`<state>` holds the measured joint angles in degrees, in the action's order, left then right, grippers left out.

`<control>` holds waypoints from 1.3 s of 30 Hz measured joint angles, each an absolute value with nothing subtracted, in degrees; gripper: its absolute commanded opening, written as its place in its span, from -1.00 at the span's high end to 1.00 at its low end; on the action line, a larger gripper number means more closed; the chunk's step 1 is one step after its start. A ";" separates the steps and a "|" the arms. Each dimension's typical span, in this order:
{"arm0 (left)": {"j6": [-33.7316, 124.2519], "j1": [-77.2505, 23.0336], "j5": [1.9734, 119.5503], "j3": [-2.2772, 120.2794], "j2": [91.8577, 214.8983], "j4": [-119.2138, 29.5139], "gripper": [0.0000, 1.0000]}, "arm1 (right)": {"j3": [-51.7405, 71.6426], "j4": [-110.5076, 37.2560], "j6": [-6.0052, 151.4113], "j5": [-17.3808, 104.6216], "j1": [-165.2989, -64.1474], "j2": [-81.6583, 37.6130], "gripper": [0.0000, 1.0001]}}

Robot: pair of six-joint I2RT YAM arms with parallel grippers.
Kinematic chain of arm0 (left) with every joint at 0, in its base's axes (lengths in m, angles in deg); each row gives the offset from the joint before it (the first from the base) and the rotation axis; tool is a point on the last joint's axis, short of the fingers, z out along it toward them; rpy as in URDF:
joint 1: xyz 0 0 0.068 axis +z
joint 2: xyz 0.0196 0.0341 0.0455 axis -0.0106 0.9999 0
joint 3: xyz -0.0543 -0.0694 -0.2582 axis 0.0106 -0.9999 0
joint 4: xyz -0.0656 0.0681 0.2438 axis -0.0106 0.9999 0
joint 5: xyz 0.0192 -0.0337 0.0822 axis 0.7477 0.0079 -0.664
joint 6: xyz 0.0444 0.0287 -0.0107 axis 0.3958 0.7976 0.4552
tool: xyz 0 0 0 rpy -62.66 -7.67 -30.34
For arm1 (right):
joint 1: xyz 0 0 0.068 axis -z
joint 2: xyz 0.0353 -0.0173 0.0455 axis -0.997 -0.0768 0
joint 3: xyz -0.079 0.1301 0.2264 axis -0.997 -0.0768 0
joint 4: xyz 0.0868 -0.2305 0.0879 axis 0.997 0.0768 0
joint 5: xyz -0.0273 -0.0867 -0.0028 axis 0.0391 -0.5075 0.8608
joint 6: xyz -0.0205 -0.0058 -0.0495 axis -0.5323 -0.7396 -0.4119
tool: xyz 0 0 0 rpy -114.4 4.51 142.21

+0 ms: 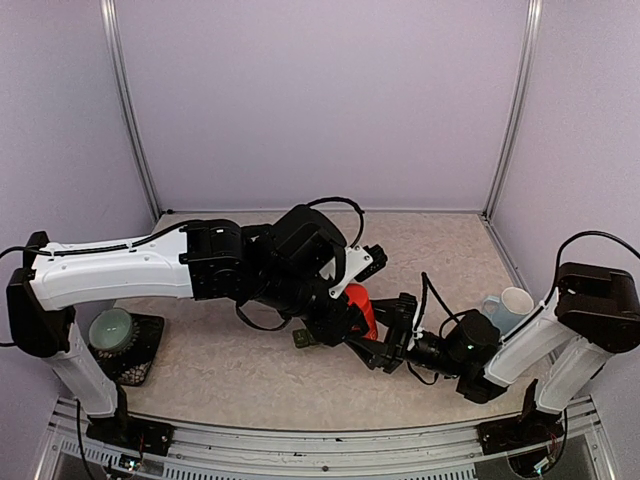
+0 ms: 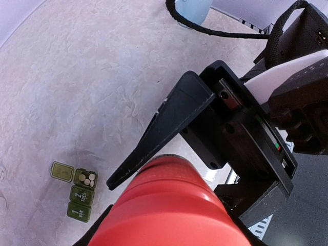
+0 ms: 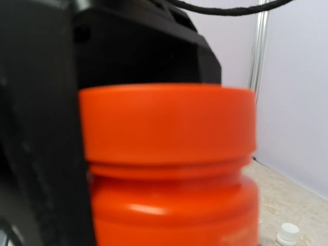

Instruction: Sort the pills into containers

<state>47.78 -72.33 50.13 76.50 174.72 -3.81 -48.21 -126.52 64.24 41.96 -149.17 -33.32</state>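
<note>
A pale marbled tabletop point(image 1: 250, 370) sits between lilac walls point(image 1: 320, 100) with metal corner posts point(image 1: 130, 110). The containers point(image 2: 79, 188) lie flat on it, 1 lid open over pale pills point(image 2: 88, 179). The left pincer point(image 1: 350, 318) grasps an orange bottle point(image 2: 169, 205). The right pincer point(image 1: 392, 335) is around its lower body; I cannot tell whether it grips.

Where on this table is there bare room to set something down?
Bare: the far band of the speckled table by the back wall, and the near patch between the dark square mat and the dark green plastic pill strip. Crowded: centre, around the orange plastic bottle.
</note>
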 measured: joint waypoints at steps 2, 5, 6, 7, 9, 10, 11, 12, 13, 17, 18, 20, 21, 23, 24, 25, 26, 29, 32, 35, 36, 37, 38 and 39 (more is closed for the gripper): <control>47.76 -72.33 50.11 76.50 174.72 -3.94 0.06 | -48.12 -126.52 64.22 42.00 -149.17 -33.32 -0.24; 47.76 -72.31 50.00 76.50 174.66 -4.00 0.06 | -47.79 -126.52 64.04 41.98 -149.17 -33.54 -0.22; 47.76 -72.31 49.93 76.50 174.61 -3.96 0.06 | -47.71 -126.52 64.02 41.98 -149.17 -33.65 -0.18; 47.74 -72.31 49.89 76.50 174.59 -3.94 0.06 | -47.66 -126.54 64.02 41.98 -149.17 -33.74 -0.09; 47.58 -72.31 49.91 76.50 174.55 -3.74 0.06 | -47.60 -126.54 63.87 42.02 -149.17 -33.95 0.02; 47.45 -72.29 49.85 76.50 174.50 -3.70 0.06 | -47.57 -126.58 63.84 42.00 -149.17 -34.02 0.03; 47.30 -72.27 49.89 76.50 174.44 -3.68 0.06 | -47.53 -126.63 63.87 42.02 -149.17 -34.06 0.03; 47.23 -72.25 49.91 76.48 174.39 -3.66 0.06 | -47.49 -126.63 63.87 42.02 -149.17 -34.06 0.04; 47.23 -72.25 49.91 76.50 174.35 -3.63 0.06 | -47.47 -126.63 63.84 42.07 -149.17 -34.06 0.04; 47.21 -72.25 49.91 76.48 174.35 -3.61 -0.19 | -47.47 -126.63 63.84 42.07 -149.17 -34.06 0.15; 47.19 -72.25 49.93 76.48 174.33 -3.61 -0.24 | -47.47 -126.65 63.87 42.07 -149.17 -34.06 0.17; 47.12 -72.27 50.00 76.39 174.31 -3.66 -0.39 | -47.47 -126.63 63.95 42.13 -149.17 -34.06 0.17; 47.32 -72.27 49.91 76.30 174.24 -3.74 -0.46 | -47.49 -126.63 64.06 42.24 -149.17 -34.06 0.17; 47.26 -72.25 49.58 76.08 173.89 -3.63 -0.67 | -47.51 -126.63 64.17 42.48 -149.19 -34.02 0.17; 47.21 -72.25 49.25 76.04 173.78 -3.68 -0.75 | -47.53 -126.63 64.24 42.61 -149.19 -33.84 0.17; 47.10 -72.27 49.36 76.02 173.56 -4.00 -0.83 | -47.55 -126.61 64.24 42.48 -149.19 -33.71 0.17; 46.95 -72.33 49.50 75.98 173.26 -4.20 -0.94 | -47.60 -126.56 64.26 42.18 -149.17 -33.63 0.17; 46.69 -72.88 50.17 75.80 172.03 -4.29 -0.98 | -47.68 -126.54 64.30 41.24 -149.17 -32.86 0.18; 46.42 -73.38 50.35 75.78 170.77 -4.31 -0.98 | -48.27 -126.54 64.52 40.43 -149.15 -31.72 0.19; 46.12 -73.47 50.17 75.78 169.61 -4.16 -0.98 | -48.93 -126.41 64.70 39.55 -149.15 -30.57 0.20; 45.94 -73.47 49.85 75.78 169.26 -3.98 -0.97 | -49.02 -126.28 64.78 39.29 -149.15 -30.13 0.20; 45.75 -73.47 49.25 75.80 168.84 -3.74 -0.97 | -49.08 -126.19 64.92 38.98 -149.15 -29.56 0.20; 45.62 -73.47 48.62 75.84 168.45 -3.55 -0.98 | -49.10 -126.04 65.11 38.72 -149.15 -29.01 0.21; 45.51 -73.47 47.88 76.04 168.16 -3.35 -0.98 | -49.13 -125.91 65.18 38.64 -149.15 -28.53 0.21</control>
